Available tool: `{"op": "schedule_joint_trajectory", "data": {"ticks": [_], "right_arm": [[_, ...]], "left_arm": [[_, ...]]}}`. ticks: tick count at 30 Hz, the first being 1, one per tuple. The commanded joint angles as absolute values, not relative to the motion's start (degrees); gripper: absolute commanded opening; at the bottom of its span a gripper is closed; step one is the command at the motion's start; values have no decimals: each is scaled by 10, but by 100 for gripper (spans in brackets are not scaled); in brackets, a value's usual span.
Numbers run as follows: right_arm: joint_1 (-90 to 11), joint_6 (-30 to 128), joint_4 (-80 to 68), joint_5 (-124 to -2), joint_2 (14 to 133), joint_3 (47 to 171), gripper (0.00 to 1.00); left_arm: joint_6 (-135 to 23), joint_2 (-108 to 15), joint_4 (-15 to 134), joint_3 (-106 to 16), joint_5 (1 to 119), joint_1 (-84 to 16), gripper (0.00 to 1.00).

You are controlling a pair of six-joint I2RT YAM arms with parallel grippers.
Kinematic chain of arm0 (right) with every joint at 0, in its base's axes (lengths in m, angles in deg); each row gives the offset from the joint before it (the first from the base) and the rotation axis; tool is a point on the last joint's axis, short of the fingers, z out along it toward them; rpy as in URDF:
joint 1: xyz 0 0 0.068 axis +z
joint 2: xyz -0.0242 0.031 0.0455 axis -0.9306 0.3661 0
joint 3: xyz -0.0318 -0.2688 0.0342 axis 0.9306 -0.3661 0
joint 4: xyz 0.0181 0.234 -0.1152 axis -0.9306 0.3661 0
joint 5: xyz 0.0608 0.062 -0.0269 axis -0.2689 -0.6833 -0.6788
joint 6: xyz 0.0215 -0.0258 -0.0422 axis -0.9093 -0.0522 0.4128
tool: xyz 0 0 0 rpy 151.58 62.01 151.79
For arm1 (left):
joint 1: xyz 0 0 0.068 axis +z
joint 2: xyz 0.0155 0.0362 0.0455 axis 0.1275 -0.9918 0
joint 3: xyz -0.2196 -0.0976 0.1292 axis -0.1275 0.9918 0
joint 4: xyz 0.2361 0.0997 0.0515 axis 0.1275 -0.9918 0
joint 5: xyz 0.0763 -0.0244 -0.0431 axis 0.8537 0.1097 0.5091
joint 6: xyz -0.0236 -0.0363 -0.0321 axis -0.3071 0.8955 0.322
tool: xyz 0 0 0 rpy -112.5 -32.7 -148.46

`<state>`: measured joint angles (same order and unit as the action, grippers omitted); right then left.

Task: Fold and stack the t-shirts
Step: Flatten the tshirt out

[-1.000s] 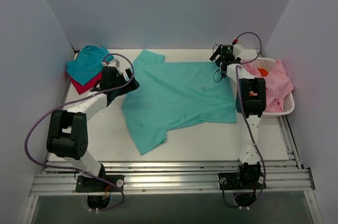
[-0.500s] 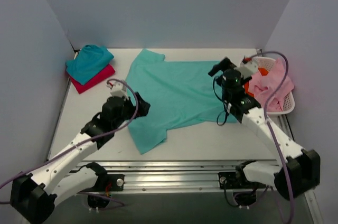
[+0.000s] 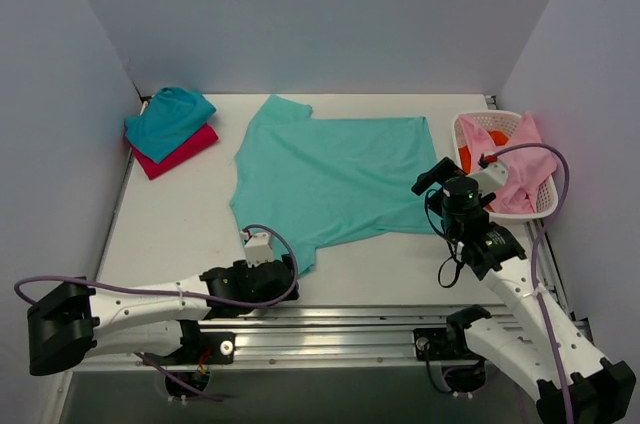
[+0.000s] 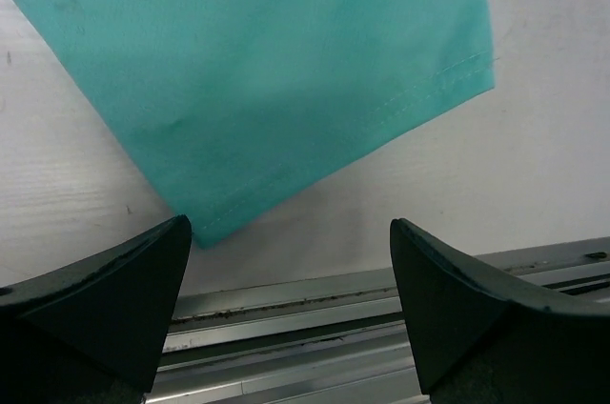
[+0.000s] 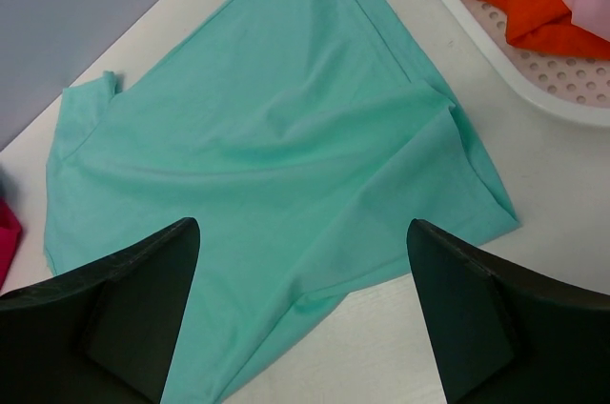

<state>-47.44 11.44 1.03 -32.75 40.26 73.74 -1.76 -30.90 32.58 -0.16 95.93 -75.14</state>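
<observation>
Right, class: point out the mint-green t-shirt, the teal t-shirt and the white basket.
mint-green t-shirt [image 3: 335, 179], top external view, mid-body.
teal t-shirt [image 3: 168, 119], top external view, folded top face.
white basket [image 3: 488, 116], top external view, far rim.

My left arm [image 3: 140, 296] lies low along the near edge of the desk [image 3: 170, 234], elbow by the near left corner, left claw [image 3: 283, 269] near the middle, jaws wide apart. My right arm [image 3: 510, 279] leans up from the near right corner, right claw [image 3: 428, 177] raised, jaws spread.
</observation>
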Motion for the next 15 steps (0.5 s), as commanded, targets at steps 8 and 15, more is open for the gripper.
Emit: {"op": "schedule_joint_trajectory", "data": {"ticks": [8,15], "right_arm": [[-471,115,62,-329,369,742,86],[-472,95,-33,-391,456,675,87]], "left_arm": [[106,-358,357,25,1021,-787,95],[126,-372,399,61,1063,-781,65]]}}
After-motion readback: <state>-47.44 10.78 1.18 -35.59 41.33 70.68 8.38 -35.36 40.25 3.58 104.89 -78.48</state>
